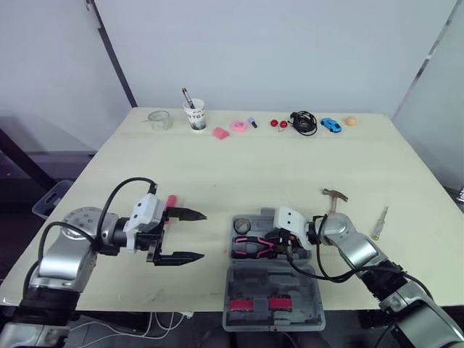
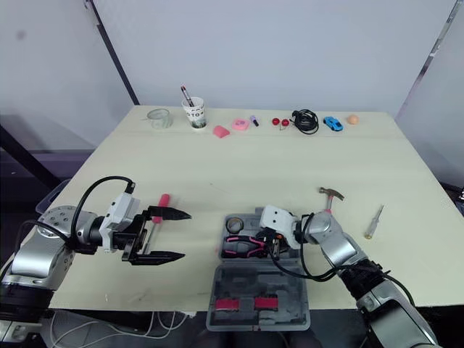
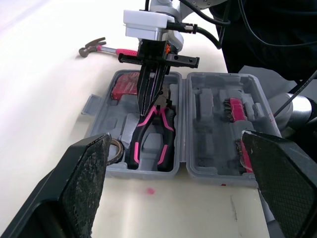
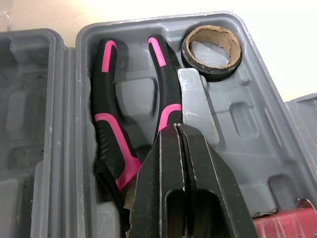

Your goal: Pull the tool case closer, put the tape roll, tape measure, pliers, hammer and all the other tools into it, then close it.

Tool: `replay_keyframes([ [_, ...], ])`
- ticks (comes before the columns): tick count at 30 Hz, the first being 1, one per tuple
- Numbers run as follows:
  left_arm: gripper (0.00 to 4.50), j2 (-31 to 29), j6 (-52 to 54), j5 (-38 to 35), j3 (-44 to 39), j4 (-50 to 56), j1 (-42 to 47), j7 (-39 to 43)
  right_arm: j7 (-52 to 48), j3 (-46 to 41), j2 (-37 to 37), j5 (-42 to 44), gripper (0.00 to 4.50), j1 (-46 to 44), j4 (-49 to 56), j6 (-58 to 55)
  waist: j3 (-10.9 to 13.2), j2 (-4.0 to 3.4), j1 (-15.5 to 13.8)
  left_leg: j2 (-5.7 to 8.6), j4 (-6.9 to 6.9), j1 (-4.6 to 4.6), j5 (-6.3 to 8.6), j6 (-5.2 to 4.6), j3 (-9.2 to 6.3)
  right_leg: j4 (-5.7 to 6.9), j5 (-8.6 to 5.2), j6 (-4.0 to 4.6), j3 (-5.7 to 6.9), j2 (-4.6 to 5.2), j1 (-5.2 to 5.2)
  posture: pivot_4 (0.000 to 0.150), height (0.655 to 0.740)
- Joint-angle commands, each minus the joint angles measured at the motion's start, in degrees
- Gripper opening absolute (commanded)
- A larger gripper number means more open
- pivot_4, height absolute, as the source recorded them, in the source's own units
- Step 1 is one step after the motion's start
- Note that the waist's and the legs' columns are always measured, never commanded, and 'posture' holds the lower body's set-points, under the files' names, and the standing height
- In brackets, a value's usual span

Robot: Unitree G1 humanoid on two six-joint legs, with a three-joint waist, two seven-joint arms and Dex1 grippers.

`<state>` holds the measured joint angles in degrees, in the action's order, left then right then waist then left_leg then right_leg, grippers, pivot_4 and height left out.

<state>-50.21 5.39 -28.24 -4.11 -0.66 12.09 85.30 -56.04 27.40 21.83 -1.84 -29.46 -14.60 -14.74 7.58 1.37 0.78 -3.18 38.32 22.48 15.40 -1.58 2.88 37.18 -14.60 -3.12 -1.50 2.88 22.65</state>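
Grey plastic tool case (image 1: 254, 279) lies open at the near edge of the pale wooden table (image 1: 239, 159).

In the case's rear half:
- black-and-pink-handled pliers (image 1: 250, 247) are seated in their recess
- a black tape roll with a cardboard core (image 4: 211, 52) sits in the corner pocket beside them
- a red item is at the opposite end; I cannot tell what it is

Right end effector (image 4: 178, 128) is over this half, fingers pressed together and gripping nothing, tips at one pliers handle.

Left end effector (image 1: 204, 235) is to the left of the case, fingers wide apart.

A pink-handled hammer (image 1: 335, 194) lies just to the right of the case's rear right corner. A slim screwdriver (image 1: 379, 222) lies further right of the case.
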Motion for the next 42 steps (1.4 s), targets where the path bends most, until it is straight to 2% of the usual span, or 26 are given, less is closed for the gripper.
replay_keyframes([
  [1, 4.5, -0.21, -0.3, -0.38, -1.22, 1.91, -0.62, -0.35, 0.67, 5.2, 0.85, -5.71, 0.02, 4.01, -7.54, -3.46, -0.17, 0.03, 0.0, 0.0, 0.0, -0.02, 0.0, 0.0, 0.01, 0.03, -0.01, 0.02, -0.01, 0.0, 0.0, 0.15, 0.74],
  [6, 4.5, 0.39, -0.68, -0.34, -1.31, 1.96, -2.02, -1.34, 2.44, 2.14, 0.17, -4.01, 0.02, 4.37, -5.6, -0.38, -0.45, 0.15, -0.01, -0.01, 0.0, -0.27, 0.0, 0.0, 0.05, 0.12, -0.03, 0.05, -0.06, 0.01, -0.19, 0.15, 0.74],
  [11, 4.5, 1.64, 0.26, -1.16, -2.24, 2.53, -3.32, -3.85, 6.41, -6.98, -2.17, 2.35, 0.02, 5.78, 1.04, 3.59, -0.38, 0.18, -0.01, -0.02, -0.02, -0.34, 0.01, 0.01, 0.03, 0.11, -0.05, 0.07, -0.07, 0.03, -0.3, 0.15, 0.74],
  [15, 4.5, 3.22, 1.36, -1.89, -3.97, 3.42, -5.56, -7.87, 7.37, -12.36, -1.72, 6.39, 0.02, 9.02, 8.06, 7.77, -0.04, -0.21, -0.05, -0.01, -0.01, -0.13, 0.0, 0.01, 0.01, 0.13, -0.04, 0.06, -0.14, 0.04, -0.11, 0.15, 0.74],
  [18, 4.5, 4.9, 3.36, -3.09, -6.42, 4.84, -8.09, -12.31, 8.67, -17.28, -0.26, 9.47, 0.02, 12.75, 14.0, 7.49, 0.13, -0.31, -0.06, -0.01, 0.0, 0.23, 0.0, 0.01, 0.01, 0.17, 0.05, -0.09, -0.06, 0.01, 0.2, 0.15, 0.74],
  [24, 4.5, 7.41, 3.65, -3.44, -11.79, 6.68, -15.23, -18.44, 11.5, -26.93, 2.25, 14.99, 0.02, 22.16, 22.43, 7.21, 0.15, -0.29, -0.06, -0.02, -0.06, 0.24, 0.01, 0.01, -0.04, 0.03, 0.03, -0.06, -0.03, 0.05, 0.17, 0.15, 0.74],
  [29, 4.5, 9.91, 2.03, -2.91, -15.49, 6.33, -20.14, -22.67, 12.46, -33.18, 3.59, 17.74, 0.02, 31.02, 25.33, 9.84, 0.17, -0.27, -0.12, -0.02, -0.07, 0.24, 0.01, 0.01, -0.03, -0.08, -0.05, 0.08, -0.03, 0.08, 0.14, 0.15, 0.74],
  [31, 4.5, 10.72, 1.18, -2.45, -16.79, 5.73, -21.92, -23.88, 13.07, -35.99, 3.54, 19.26, 0.55, 34.3, 26.4, 10.57, 0.17, -0.28, -0.13, -0.02, -0.06, 0.22, 0.01, 0.01, -0.04, -0.07, -0.05, 0.1, -0.04, 0.09, 0.14, 0.15, 0.74],
  [38, 4.5, 13.13, -2.64, -0.77, -20.55, 1.48, -28.2, -26.58, 15.61, -43.47, 2.11, 22.22, 3.7, 46.3, 28.56, 13.57, 0.16, -0.27, -0.12, -0.02, -0.09, 0.19, 0.01, 0.01, -0.06, -0.13, -0.06, 0.1, -0.07, 0.12, 0.11, 0.15, 0.74],
  [39, 4.5, 13.38, -3.31, -0.45, -21.08, 0.58, -28.94, -26.81, 15.99, -44.36, 1.74, 22.63, 3.93, 47.96, 28.8, 13.89, 0.16, -0.28, -0.14, -0.02, -0.1, 0.2, 0.01, 0.01, -0.05, -0.16, -0.06, 0.1, -0.07, 0.12, 0.12, 0.15, 0.74],
  [40, 4.5, 13.73, -3.97, -0.28, -21.58, -0.29, -29.66, -27.06, 16.18, -45.2, 1.35, 22.94, 4.45, 49.84, 28.98, 14.45, 0.16, -0.28, -0.14, -0.03, -0.15, 0.2, 0.02, 0.01, -0.05, -0.2, -0.06, 0.1, -0.06, 0.13, 0.12, 0.15, 0.74],
  [42, 4.5, 14.22, -5.27, 0.17, -22.06, -1.81, -30.63, -27.27, 16.3, -46.4, 0.6, 23.59, 4.45, 52.82, 29.03, 15.58, 0.16, -0.27, -0.13, -0.04, -0.17, 0.21, 0.02, 0.02, -0.06, -0.23, -0.07, 0.11, -0.05, 0.15, 0.13, 0.15, 0.74],
])
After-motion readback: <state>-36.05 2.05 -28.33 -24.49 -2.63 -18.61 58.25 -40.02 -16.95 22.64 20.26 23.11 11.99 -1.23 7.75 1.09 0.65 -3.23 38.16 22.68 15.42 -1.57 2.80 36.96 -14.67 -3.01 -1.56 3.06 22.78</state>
